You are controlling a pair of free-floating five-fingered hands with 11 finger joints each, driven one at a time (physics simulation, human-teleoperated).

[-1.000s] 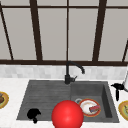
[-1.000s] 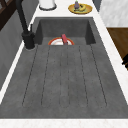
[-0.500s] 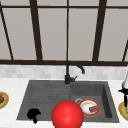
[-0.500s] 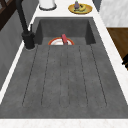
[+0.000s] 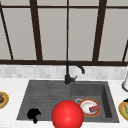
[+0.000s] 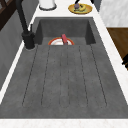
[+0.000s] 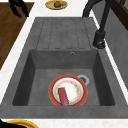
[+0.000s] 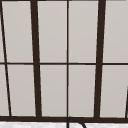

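Observation:
My left hand hangs over the front left corner of the grey draining board, fingers loosely relaxed and holding nothing. In the right side view the same left hand floats off the counter's front edge. My right hand peeks in at the right edge, just above a yellow plate of food. A red-rimmed white plate lies in the sink basin with a small red block on it. A red ball hovers before the sink's front edge.
A black faucet stands behind the sink, between board and basin. A white canister stands on the right counter by the yellow plate. Another yellow plate with food sits on the left counter. A dark-framed window rises behind.
My right hand has dropped lower at the right edge, down toward the yellow plate. The left hand, the ball and the plate in the basin have not moved.

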